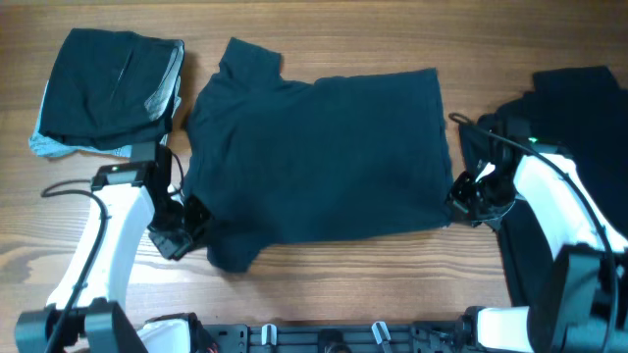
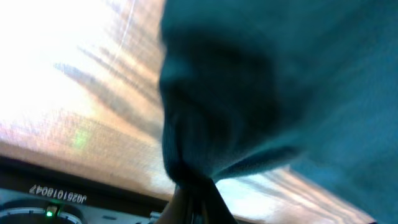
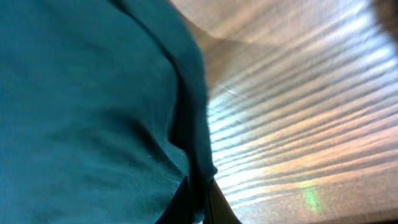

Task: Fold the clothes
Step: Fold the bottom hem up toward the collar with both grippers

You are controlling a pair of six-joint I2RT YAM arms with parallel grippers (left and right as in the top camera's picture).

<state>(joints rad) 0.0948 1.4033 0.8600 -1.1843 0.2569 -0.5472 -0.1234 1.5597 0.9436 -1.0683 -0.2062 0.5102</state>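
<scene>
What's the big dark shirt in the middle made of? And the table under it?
The T-shirt looks like soft, matte knit cloth, maybe cotton: it lies limp and wrinkles. The table looks like wood or wood-look laminate, smooth and slightly shiny: brown grain streaks show, and light glares off it.

A white serial-like number, upside down and too blurred to read surely, marks the black rail (image 2: 59,194).
</scene>
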